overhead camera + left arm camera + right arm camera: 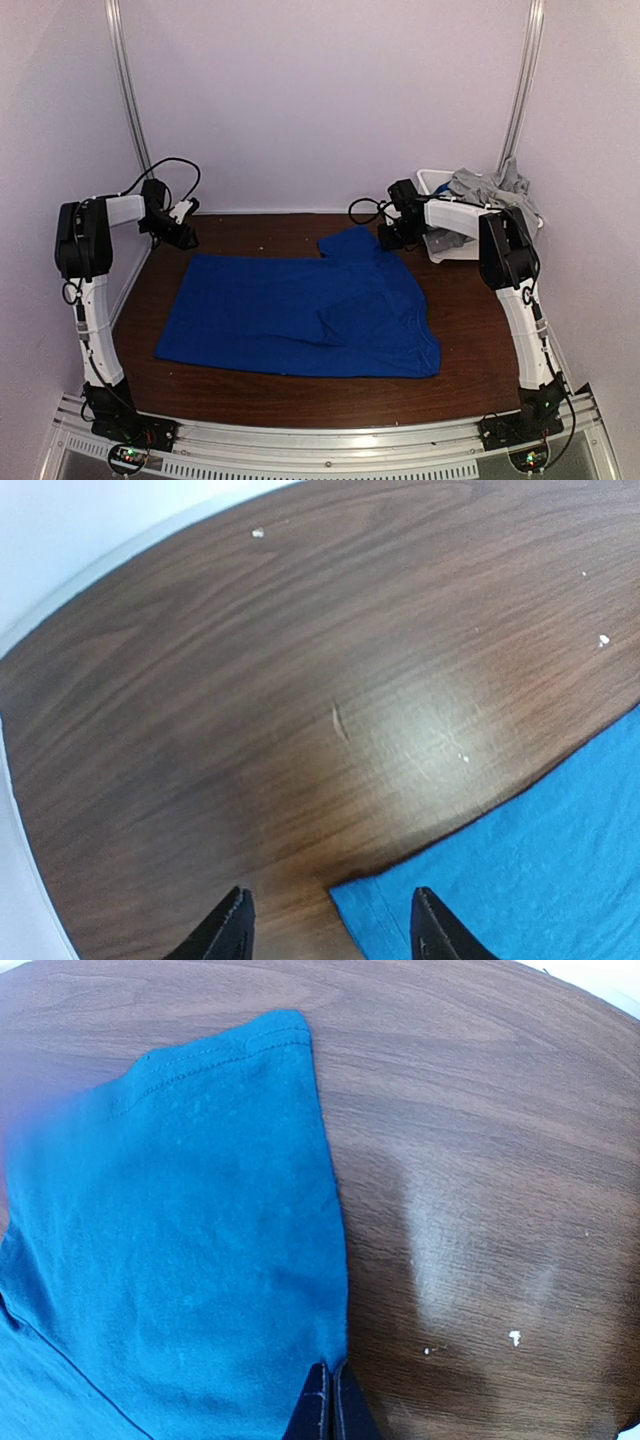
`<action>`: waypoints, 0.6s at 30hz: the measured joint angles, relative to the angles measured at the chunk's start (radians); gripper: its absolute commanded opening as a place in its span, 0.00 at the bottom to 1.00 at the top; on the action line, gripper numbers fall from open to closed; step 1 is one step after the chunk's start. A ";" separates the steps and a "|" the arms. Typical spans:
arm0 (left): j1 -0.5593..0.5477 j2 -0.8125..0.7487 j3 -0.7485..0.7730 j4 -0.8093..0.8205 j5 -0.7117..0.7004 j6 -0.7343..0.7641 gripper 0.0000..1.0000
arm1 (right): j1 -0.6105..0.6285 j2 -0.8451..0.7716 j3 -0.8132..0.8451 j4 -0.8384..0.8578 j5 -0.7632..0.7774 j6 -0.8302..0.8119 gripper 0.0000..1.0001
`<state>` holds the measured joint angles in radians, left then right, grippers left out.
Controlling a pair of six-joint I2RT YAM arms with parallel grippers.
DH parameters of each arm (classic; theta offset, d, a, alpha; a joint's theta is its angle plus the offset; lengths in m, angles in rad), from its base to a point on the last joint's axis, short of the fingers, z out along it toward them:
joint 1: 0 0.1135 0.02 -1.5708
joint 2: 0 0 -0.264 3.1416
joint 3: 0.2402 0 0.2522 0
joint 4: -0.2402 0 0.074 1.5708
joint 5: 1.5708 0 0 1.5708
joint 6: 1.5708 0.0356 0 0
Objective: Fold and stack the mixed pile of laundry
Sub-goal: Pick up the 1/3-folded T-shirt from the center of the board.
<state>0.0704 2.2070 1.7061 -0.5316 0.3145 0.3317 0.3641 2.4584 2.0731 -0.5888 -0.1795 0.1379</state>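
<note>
1. Blue garment (pixel 300 315): lies spread flat at the centre of the table (pixel 250 232), unfolded. One sleeve (pixel 352 245) projects toward the far right.
2. Remaining pile: grey garments (pixel 490 188) are heaped in and over the white bin (pixel 432 178) at the far right corner, well apart from the fold area.
3. Fault risk, uneven lift: the left gripper (pixel 330 912) is released, fingers parted, with the garment's far-left corner (pixel 365 900) between them. If only the right side is drawn, the cloth is likely to drag and skew.
4. Fault risk, missed pinch: the corner lies flat on the wood. Closing too high would catch nothing; closing too low would scrape the table.
5. Fault risk, bunching: the sleeve may fold under the body if it is pulled inward.
6. Right gripper (pixel 330 1395): fingers pressed together, tips at the sleeve's side edge. Whether cloth is trapped between them cannot be told.
7. Arm pose: both arms reach forward with elbows raised and wrists angled down, the left near the far-left corner, the right beside the sleeve and just inboard of the bin.
</note>
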 measured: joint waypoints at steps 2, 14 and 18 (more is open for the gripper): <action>0.000 0.019 0.036 -0.011 0.006 0.013 0.50 | 0.000 0.000 0.000 0.000 0.000 0.000 0.00; 0.000 0.077 0.092 -0.079 0.077 0.099 0.42 | 0.000 0.000 0.000 -0.002 0.000 0.000 0.00; 0.000 0.086 0.093 -0.085 0.098 0.114 0.42 | 0.000 0.000 0.000 -0.002 0.000 -0.001 0.00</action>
<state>0.0704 2.2929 1.7988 -0.6170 0.4129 0.4458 0.3641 2.4584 2.0731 -0.5907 -0.1795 0.1371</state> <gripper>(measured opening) 0.422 0.006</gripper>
